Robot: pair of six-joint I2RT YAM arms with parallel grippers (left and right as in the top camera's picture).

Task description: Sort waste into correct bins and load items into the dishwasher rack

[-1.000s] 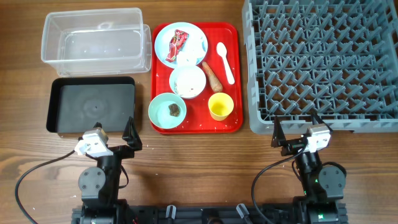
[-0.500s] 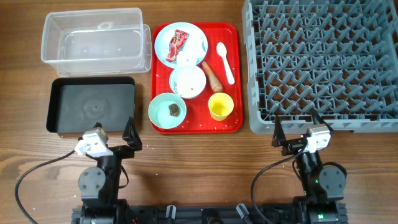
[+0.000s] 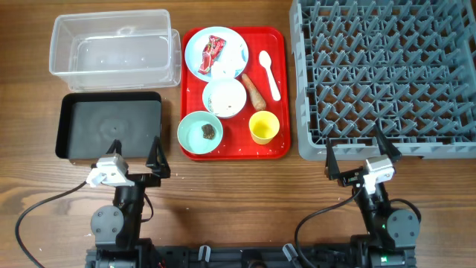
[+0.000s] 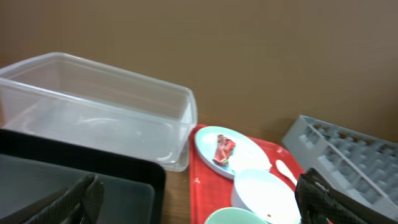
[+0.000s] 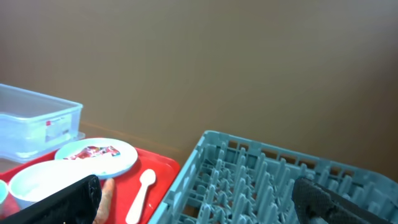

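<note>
On the red serving tray (image 3: 277, 141) lie a light-blue plate (image 3: 216, 53) with a red snack wrapper (image 3: 213, 49) and white tissue, a white bowl (image 3: 224, 98), a mint bowl (image 3: 200, 133) holding a dark food lump (image 3: 208, 131), a yellow cup (image 3: 263, 126), a carrot-like stick (image 3: 253, 90) and a white spoon (image 3: 269, 74). The clear tub (image 3: 111, 49) and black tray (image 3: 110, 126) stand to the left, the grey rack (image 3: 383, 74) to the right. My left gripper (image 3: 134, 163) is open and empty near the black tray. My right gripper (image 3: 358, 156) is open and empty at the rack's front edge.
Bare wooden table lies along the front, between the two arms. In the left wrist view the tub (image 4: 93, 118), black tray (image 4: 74, 186) and plate (image 4: 227, 149) show. In the right wrist view the rack (image 5: 280, 180) and spoon (image 5: 140, 193) show.
Both arms have shifted slightly; the right wrist has risen a little and turned. Nothing on the table has moved.
</note>
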